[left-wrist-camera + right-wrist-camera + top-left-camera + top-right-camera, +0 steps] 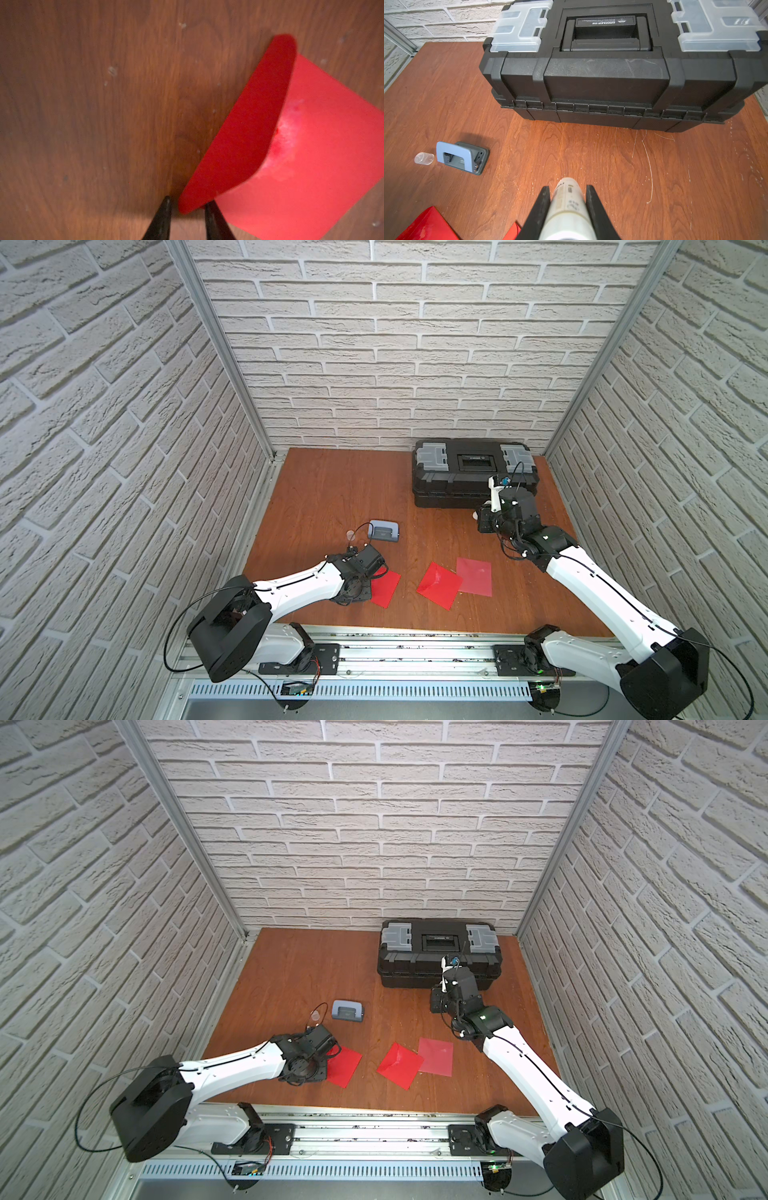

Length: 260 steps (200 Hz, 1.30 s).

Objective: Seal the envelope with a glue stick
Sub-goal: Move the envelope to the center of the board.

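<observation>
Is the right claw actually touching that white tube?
Touching. In the right wrist view the right gripper has both fingers pressed against the sides of the glue stick, with no gap.

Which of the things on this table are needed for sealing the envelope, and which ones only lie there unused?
For the job:
glue stick in the right pincer
red envelope with raised flap, at the left pincer
clear cap

Lying about:
hole punch
black toolbox
two other red envelopes
</observation>
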Tool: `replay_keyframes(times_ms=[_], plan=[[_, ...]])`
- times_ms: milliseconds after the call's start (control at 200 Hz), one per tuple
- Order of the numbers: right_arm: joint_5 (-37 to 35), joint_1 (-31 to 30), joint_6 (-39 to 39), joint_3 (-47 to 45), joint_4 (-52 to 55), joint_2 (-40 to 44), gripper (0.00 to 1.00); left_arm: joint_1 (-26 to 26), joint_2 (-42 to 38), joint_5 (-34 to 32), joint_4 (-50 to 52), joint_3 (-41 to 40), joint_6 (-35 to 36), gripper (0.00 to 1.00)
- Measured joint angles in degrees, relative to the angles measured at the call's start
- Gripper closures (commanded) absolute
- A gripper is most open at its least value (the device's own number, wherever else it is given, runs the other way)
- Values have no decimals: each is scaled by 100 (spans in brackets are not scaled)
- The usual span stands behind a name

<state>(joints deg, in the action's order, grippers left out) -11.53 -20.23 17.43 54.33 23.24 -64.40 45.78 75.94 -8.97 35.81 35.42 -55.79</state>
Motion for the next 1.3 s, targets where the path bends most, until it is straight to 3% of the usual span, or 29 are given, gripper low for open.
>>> replay_keyframes(times_ms=[745,1035,1300], plan=[[264,-48,216,205,48,-348,97,-461,83,407,-813,-15,999,68],[214,-264,275,380,57,-542,97,-503,111,592,-1121,-68,1167,86],[136,-1102,337,1108,380,-1349,98,-518,109,964,-1908,-275,1331,91]])
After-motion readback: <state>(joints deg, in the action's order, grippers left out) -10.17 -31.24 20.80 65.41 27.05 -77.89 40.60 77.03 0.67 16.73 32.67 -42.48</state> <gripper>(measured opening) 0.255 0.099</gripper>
